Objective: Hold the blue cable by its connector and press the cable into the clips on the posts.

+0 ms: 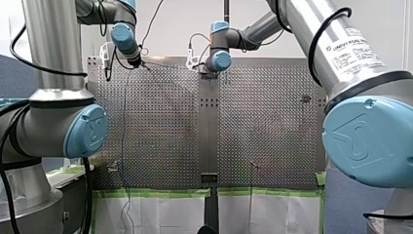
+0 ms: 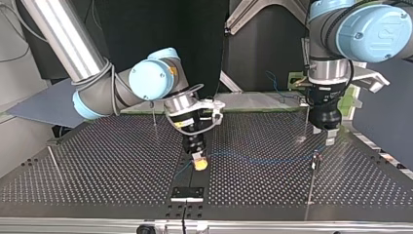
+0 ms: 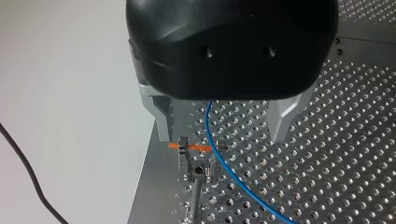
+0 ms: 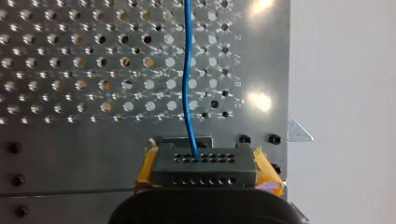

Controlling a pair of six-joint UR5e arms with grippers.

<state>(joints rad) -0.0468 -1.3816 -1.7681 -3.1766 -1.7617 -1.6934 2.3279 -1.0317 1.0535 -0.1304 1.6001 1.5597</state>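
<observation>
Bright overhead light, glare spots on the perforated table [image 4: 259,101]

A: Look past your perforated table [image 1: 160,126] in the front view: a plain white wall [image 1: 185,29] stands behind it, evenly lit.

B: Along the table's edge at the bottom of that view you have a strip of green tape [image 1: 156,193], with white sheets [image 1: 160,214] hanging below it.

A: A blue panel [image 1: 346,204] fills your lower right corner there.

B: In the top view you face a black backdrop [image 2: 146,29] instead, with a flat grey board [image 2: 44,105] at the left, beside the table.
</observation>
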